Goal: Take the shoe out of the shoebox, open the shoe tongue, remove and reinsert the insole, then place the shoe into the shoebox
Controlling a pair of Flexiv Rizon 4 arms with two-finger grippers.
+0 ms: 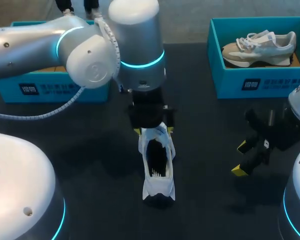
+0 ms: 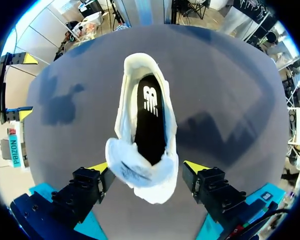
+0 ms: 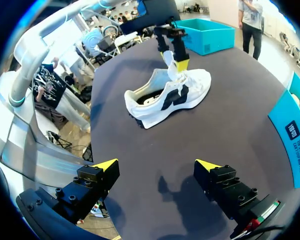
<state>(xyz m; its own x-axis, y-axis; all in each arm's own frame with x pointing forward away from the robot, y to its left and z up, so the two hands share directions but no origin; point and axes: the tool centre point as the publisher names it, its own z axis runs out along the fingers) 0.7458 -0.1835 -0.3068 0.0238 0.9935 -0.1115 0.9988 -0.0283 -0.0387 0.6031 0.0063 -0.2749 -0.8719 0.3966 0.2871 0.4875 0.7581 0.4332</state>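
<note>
Two arms over the tabletop (image 1: 205,125): my left gripper (image 1: 154,131) straddles the tongue end of the white shoe (image 1: 158,167), jaws released. At the shoe's 3 o'clock, my right gripper (image 1: 240,158) hangs released, empty.

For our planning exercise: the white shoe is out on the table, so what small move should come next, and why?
Probably bring the right end effector toward the white shoe, to its opening. The left end effector is at the tongue, the black insole lies inside, and the right one hangs open over bare table, apart from the shoe.
</note>
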